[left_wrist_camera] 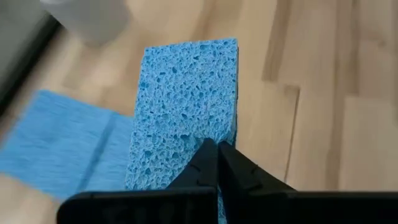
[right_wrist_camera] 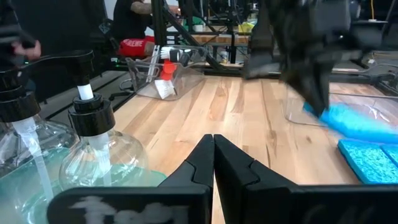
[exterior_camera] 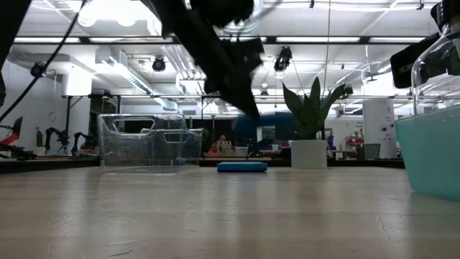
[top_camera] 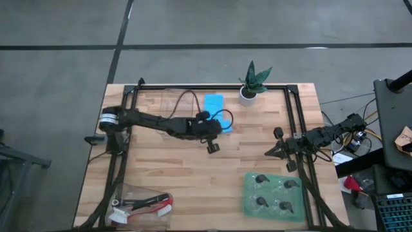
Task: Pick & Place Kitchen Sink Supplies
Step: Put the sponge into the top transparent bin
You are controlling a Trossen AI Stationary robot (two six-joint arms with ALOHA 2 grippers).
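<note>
My left gripper (top_camera: 213,143) is over the middle of the table, shut on a bright-blue sponge (left_wrist_camera: 186,106), which also shows in the right wrist view (right_wrist_camera: 348,121). Two more blue sponges (top_camera: 214,103) lie flat on the table below and beyond it (left_wrist_camera: 62,149). The red- and black-handled brushes (top_camera: 145,203) lie in a clear tray at the near left corner. Several black-topped clear pump bottles stand in the green bin. My right gripper (right_wrist_camera: 213,149) is shut on nothing and waits near the right edge. My left gripper pinches the sponge between its two fingers at the sponge's near end (left_wrist_camera: 205,146), coming slantwise from above. The sponge is lifted clear of the table and reaches out past the fingertips (left_wrist_camera: 214,158), slanting downward.
A second clear tray (exterior_camera: 151,140) stands at the far left of the table. The potted plant (top_camera: 251,87) is at the far edge. The green bin stands at the near right corner. Bare wood (top_camera: 193,180) lies between the two near corners.
</note>
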